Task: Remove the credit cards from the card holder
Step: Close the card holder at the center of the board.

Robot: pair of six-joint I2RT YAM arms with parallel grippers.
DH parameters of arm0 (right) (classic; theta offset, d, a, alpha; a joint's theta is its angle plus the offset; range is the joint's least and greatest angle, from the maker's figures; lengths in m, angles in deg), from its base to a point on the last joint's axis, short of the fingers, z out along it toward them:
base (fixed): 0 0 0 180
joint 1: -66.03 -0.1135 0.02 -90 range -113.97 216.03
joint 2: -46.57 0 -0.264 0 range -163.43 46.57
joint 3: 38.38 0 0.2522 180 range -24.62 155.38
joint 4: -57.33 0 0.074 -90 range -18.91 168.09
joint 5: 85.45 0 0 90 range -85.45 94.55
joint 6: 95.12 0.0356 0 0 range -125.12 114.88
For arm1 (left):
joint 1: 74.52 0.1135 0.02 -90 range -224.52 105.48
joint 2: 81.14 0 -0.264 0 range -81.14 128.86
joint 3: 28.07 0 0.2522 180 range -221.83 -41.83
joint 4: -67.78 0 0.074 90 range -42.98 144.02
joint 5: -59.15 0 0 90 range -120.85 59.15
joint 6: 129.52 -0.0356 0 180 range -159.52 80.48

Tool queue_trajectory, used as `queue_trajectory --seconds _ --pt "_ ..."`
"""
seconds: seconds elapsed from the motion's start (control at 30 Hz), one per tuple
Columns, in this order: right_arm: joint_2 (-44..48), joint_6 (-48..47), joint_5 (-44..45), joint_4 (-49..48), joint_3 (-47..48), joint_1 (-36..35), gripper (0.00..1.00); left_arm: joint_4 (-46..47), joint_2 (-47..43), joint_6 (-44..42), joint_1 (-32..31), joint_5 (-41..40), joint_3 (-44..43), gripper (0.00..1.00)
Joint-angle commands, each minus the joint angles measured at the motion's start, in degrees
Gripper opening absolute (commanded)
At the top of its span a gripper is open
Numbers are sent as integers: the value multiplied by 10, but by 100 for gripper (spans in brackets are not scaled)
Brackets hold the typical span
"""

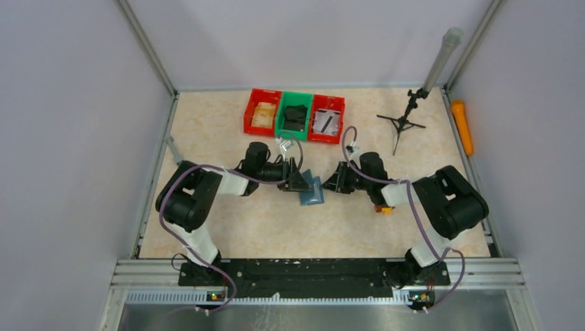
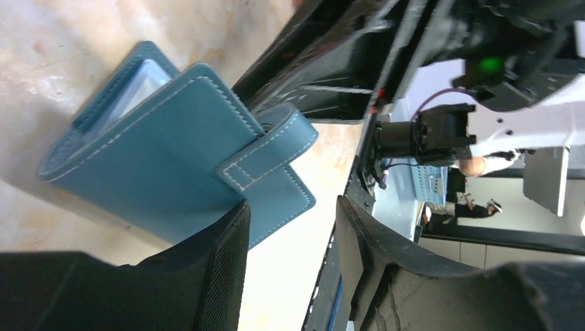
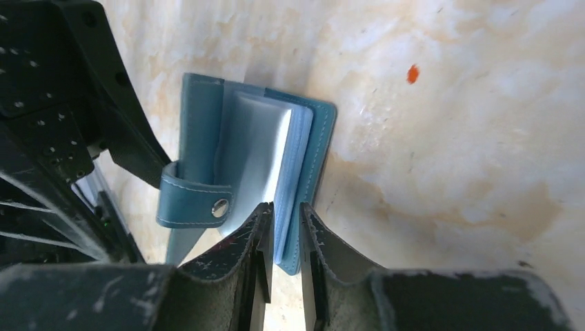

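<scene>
Teal wallet: the small teal-blue stitched folding card holder (image 1: 311,191) rests half open on the pale marbled table (image 1: 276,231), between the two arms. Its snap strap (image 3: 196,203) is undone and hangs loose.
Right gripper: the right gripper (image 3: 285,241) is pinched down narrow on the holder's near edge, with one finger outside the cover and the other against the pale clear sleeves (image 3: 259,148).
Left gripper: the left gripper (image 2: 293,265) stands parted with nothing in it. The holder's strap-side corner sits just off one fingertip.
Credit cards: I can't make out any dark credit cards in the sleeves from where I stand; the frosted plastic may be hiding them.
Doing it well: I'd say the right should hold that cover pinned while the left comes in at a sleeve mouth, pinching card only and no plastic.
Risk: a pull before the cover is anchored would likely drag the whole holder along, or fold it shut again.
</scene>
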Motion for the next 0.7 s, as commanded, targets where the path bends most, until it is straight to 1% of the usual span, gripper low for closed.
queue_trajectory --seconds 0.0,0.07,0.1,0.2,0.3,0.43,0.5,0.67 --pt "83 -39 99 36 -9 -3 23 -135 5 -87 -4 -57 -45 54" --pt "118 -45 144 50 -20 -2 24 -217 28 -117 -6 -86 -74 54" --pt "135 -47 163 55 -26 -2 24 -233 41 -120 -6 -86 -83 54" --pt "189 -51 225 71 -43 -2 24 -219 46 -109 -6 -82 -82 54" --pt "234 -54 283 80 -64 -1 27 -236 29 -123 -5 -102 -79 54" --pt "297 -62 345 75 -96 0 33 -213 -35 -135 -5 -133 -50 55" --pt "324 -72 364 72 -107 0 38 -207 -82 -150 -5 -168 -29 56" --pt "376 -103 405 67 -129 0 53 -200 -221 -189 -5 -282 36 64"
